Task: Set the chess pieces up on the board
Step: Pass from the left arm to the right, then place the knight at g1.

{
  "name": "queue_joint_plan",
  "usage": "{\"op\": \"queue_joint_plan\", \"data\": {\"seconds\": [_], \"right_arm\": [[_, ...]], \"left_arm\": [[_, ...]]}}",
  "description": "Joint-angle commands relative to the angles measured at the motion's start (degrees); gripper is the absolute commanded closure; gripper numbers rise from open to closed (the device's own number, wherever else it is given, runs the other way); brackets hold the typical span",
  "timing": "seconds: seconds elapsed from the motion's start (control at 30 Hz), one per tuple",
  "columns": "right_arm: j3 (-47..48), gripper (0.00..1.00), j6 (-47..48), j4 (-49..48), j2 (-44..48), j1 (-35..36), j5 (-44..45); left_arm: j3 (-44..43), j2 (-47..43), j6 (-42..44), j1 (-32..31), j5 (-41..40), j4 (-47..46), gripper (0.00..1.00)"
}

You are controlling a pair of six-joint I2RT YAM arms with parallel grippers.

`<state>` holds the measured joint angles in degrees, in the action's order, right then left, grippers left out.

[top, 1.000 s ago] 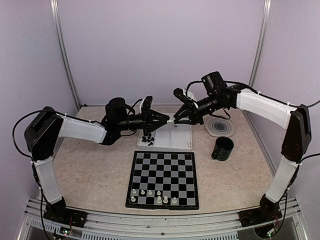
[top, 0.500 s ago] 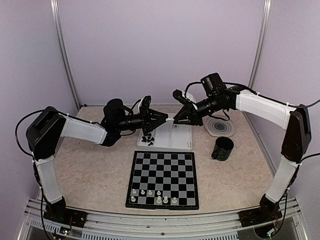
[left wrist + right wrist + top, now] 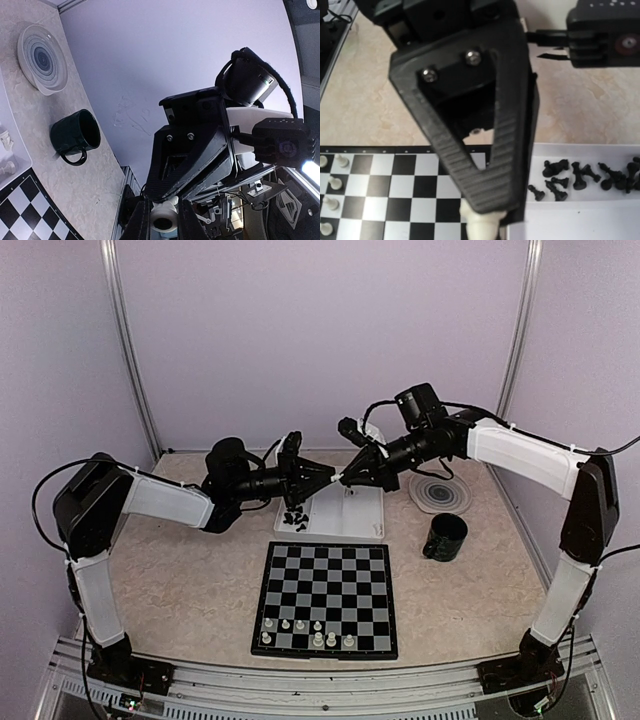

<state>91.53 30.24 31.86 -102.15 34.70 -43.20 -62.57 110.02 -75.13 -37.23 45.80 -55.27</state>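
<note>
Above the white plastic tray [image 3: 366, 526], the left fingers [image 3: 451, 150], ribbed black wedges, are clamped on a small cream-white piece [image 3: 481, 224] at their tips. The right fingers [image 3: 207, 160] taper toward that same piece, but I cannot tell whether they grip it. Black pieces [image 3: 580, 177] lie heaped in the tray. A few white pieces [image 3: 318, 640] stand on the glossy checked board [image 3: 330, 575], which lies on the marbled worktop [image 3: 190, 580]. Since a second ago, the meeting point of the fingers has drifted slightly left.
</note>
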Motion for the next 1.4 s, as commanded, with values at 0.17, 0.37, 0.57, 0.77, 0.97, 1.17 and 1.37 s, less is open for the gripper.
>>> {"op": "queue_joint_plan", "data": {"seconds": [0.17, 0.37, 0.57, 0.77, 0.97, 1.17, 1.37], "right_arm": [[3.8, 1.0, 7.8, 7.4, -0.1, 0.6, 5.6], [3.2, 1.0, 18.9, 18.2, 1.8, 2.1, 15.3], [-2.9, 1.0, 25.0, 25.7, 3.1, 9.1, 27.0], [-10.0, 1.0, 25.3, 29.4, 5.4, 18.0, 35.3], [-15.3, 1.0, 24.7, 30.9, 4.6, 23.9, 36.6], [-12.3, 1.0, 22.1, 34.0, 0.5, 29.0, 34.7], [-9.9, 1.0, 20.3, 36.0, -3.4, 32.1, 34.6]], "left_arm": [[-3.0, -1.7, 15.1, 0.2, -3.0, 17.5, 0.64], [-7.7, -8.0, 30.5, 2.5, -16.7, 38.1, 0.48], [-7.7, -12.0, 35.2, 5.3, -25.2, 43.1, 0.45], [-8.0, -12.4, 34.9, 7.3, -25.5, 43.8, 0.44], [-7.9, -12.3, 34.7, 8.1, -25.4, 43.7, 0.44], [-8.2, -12.2, 35.2, 8.1, -25.5, 44.3, 0.43], [-8.4, -11.9, 35.1, 8.1, -25.0, 44.5, 0.43]]}}
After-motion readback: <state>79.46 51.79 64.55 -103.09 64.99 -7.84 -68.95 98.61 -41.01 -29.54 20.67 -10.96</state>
